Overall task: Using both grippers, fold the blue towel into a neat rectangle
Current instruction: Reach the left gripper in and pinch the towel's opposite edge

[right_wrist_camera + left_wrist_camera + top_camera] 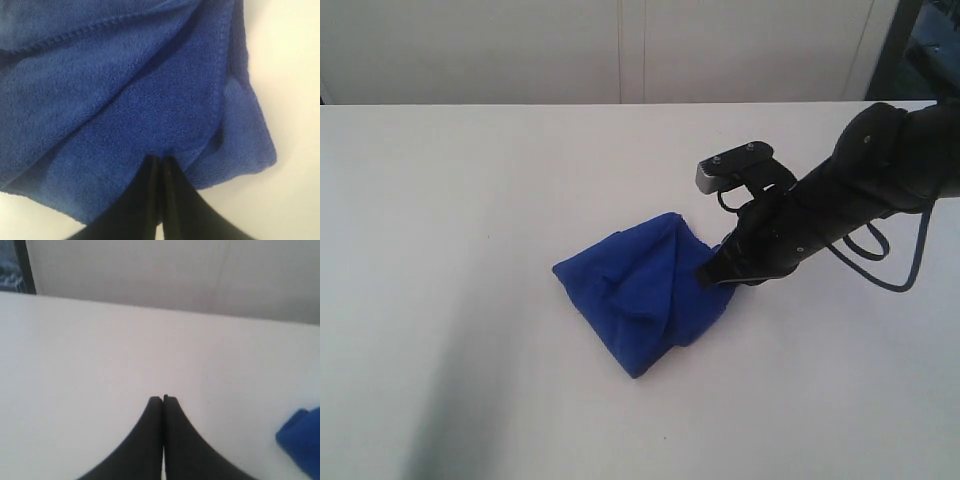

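— Where is the blue towel (pixel 640 295)?

— On the white desk (pixel 470 200), a bit right of the middle in the exterior view. It lies bunched in loose, overlapping folds, not flat, with one ridge standing up on the side nearest the right arm.

— And the right hand (pixel 708 270)?

— Clenched, with the two black fingers pressed together. The tips sit right at a hemmed fold on the towel's right side, touching the cloth. From the wrist camera I cannot tell whether a layer is caught between them or they only rest against it.

— The left hand (pixel 163 399)?

— Also clenched, with no gap between the fingers and nothing in them. It hangs over bare desk, apart from the towel; only a corner of blue shows at the edge of its own view.

— Anything around that crowds the cloth?

— Nothing else lies on the desk near it. The right arm reaches in from the right, with a grey camera block (pixel 735 165) on top and a thin black cable (pixel 895 270) looping behind, clear of the towel. A pale wall (pixel 620 50) runs along the far edge, with a dark frame (pixel 920 40) in the corner. A soft grey shadow (pixel 450 400) falls across the near left of the desk.
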`<action>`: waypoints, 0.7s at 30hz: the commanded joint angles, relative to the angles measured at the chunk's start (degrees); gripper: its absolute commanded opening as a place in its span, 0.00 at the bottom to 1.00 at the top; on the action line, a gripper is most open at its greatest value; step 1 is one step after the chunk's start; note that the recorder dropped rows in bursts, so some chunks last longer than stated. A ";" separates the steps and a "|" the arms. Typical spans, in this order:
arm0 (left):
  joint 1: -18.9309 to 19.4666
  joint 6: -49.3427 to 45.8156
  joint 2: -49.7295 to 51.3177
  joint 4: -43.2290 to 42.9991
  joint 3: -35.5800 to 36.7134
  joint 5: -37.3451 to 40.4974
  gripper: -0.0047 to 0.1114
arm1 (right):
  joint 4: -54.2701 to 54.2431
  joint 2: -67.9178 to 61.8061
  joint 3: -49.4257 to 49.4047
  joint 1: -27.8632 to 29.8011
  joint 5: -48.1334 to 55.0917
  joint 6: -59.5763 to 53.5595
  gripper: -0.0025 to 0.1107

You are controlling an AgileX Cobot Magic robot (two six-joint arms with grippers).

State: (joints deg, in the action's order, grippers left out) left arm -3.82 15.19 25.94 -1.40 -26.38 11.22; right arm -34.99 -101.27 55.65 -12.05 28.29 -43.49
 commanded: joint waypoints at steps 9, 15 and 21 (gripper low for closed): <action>-2.89 -50.88 44.89 50.26 -7.43 12.49 0.04 | -0.21 0.01 -0.27 0.41 0.75 0.26 0.02; -13.34 -60.63 56.16 61.93 -14.37 11.22 0.04 | -0.21 0.01 -0.27 0.41 0.75 0.26 0.02; -20.11 -59.91 68.25 63.53 -27.16 10.70 0.04 | -0.21 -0.23 -0.27 0.41 0.75 0.17 0.02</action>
State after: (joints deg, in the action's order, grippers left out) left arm -22.19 -44.32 90.50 60.43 -49.83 21.41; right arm -34.99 -101.27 55.65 -12.05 28.88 -43.49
